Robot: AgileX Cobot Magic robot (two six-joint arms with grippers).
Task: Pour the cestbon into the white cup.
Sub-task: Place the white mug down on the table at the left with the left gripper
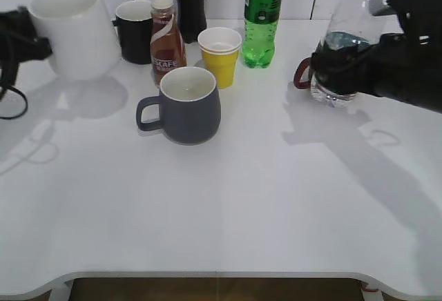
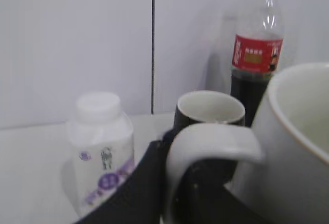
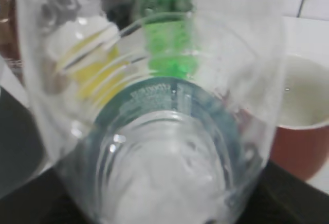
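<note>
The white cup point(image 1: 72, 32) is at the far left and looks slightly lifted, with its shadow on the table below. My left gripper point(image 1: 31, 39) is shut on its handle. In the left wrist view the black fingers point(image 2: 180, 183) clamp the handle of the white cup point(image 2: 293, 147). The cestbon point(image 1: 342, 52), clear with a dark green label and no cap, is at the far right, leaning a little. My right gripper point(image 1: 349, 66) is shut round its lower body. The cestbon point(image 3: 164, 131) fills the right wrist view. Bottle and cup are far apart.
A dark grey mug point(image 1: 186, 104), brown coffee bottle point(image 1: 166, 35), yellow paper cup point(image 1: 221, 52), black mug point(image 1: 135, 30), cola bottle point(image 1: 190, 1) and green soda bottle point(image 1: 262, 14) stand between them. A red mug point(image 1: 302, 73) sits behind the cestbon. A small white bottle point(image 2: 103, 152) stands by the cup.
</note>
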